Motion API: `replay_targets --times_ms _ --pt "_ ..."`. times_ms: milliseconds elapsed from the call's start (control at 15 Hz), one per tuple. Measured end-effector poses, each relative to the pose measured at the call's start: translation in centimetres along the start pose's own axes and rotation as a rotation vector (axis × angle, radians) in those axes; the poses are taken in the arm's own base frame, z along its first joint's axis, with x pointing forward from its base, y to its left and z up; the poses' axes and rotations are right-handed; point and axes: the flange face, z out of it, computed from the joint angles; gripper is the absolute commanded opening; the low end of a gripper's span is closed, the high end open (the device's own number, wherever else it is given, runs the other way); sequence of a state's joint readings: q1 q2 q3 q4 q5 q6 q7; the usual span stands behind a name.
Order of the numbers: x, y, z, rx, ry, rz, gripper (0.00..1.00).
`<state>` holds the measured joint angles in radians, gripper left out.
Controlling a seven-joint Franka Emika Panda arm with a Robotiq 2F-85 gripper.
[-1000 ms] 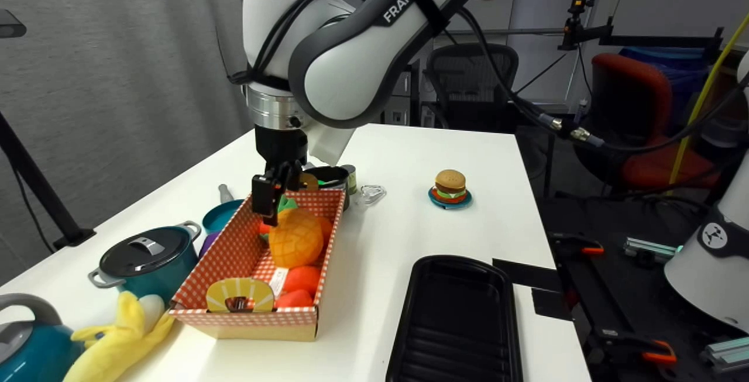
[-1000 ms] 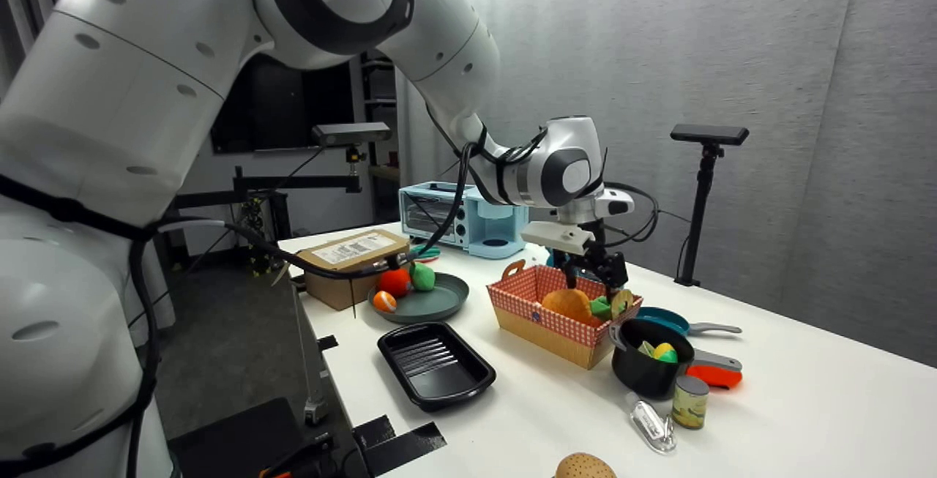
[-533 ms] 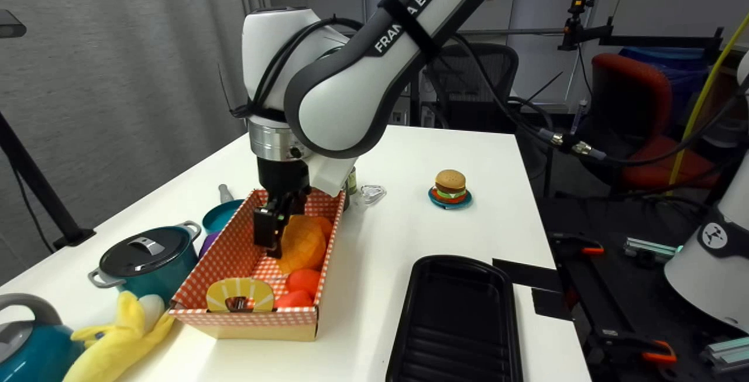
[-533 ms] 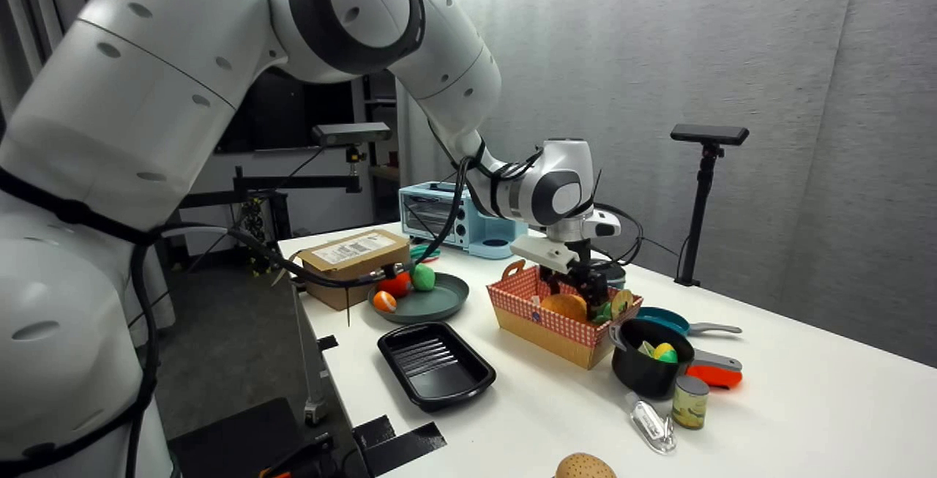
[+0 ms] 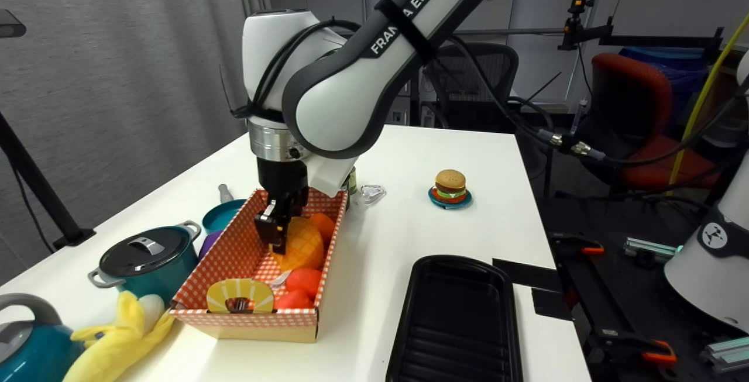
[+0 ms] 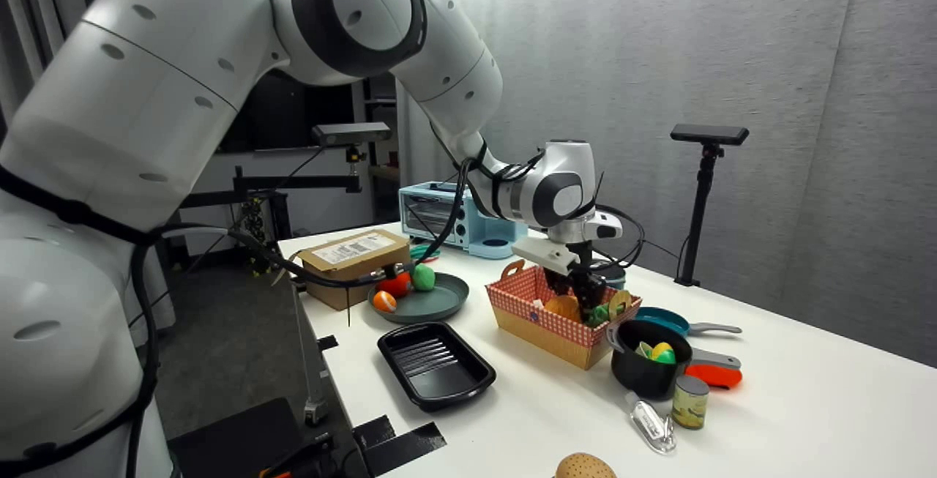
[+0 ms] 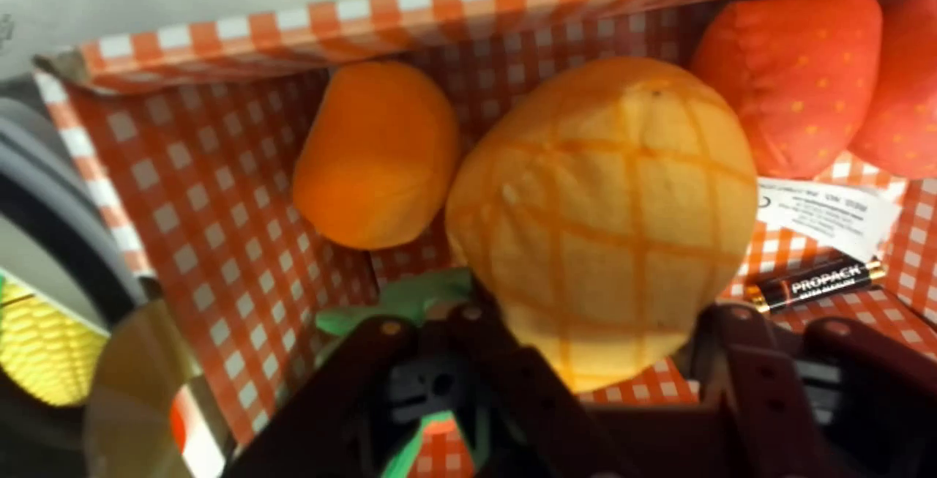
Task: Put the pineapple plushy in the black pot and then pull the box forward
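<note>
Inside the red-and-white checkered box (image 5: 257,330) lies the orange-yellow pineapple plushy (image 7: 615,207), its green tuft (image 7: 421,295) partly behind a finger in the wrist view. My gripper (image 7: 602,317) reaches down into the box, one finger against each side of the plush's near end; the jaws are still closing on it. Both exterior views show the gripper (image 5: 282,244) low within the walls, the plush (image 6: 562,307) partly covered by it. The black pot (image 6: 640,375) stands against the box's end in an exterior view and holds small yellow-green pieces.
An orange fruit (image 7: 377,156), a red fruit (image 7: 798,83) and a battery (image 7: 816,284) share the box. Close by stand a teal lidded pot (image 5: 149,259), a yellow plush (image 5: 117,341), a teal pan (image 6: 662,318), a can (image 6: 689,402) and a black tray (image 6: 437,366).
The gripper has come down into the box over the pineapple plushy, and its fingers have moved inward against it. The plush and box have shifted very slightly.
</note>
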<state>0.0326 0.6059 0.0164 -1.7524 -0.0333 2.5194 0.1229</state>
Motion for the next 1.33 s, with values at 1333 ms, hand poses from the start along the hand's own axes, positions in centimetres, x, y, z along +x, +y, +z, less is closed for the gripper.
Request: replay_targets --times_ms 1333 --pt "-2.1 -12.9 -21.2 -0.142 0.327 -0.379 0.05"
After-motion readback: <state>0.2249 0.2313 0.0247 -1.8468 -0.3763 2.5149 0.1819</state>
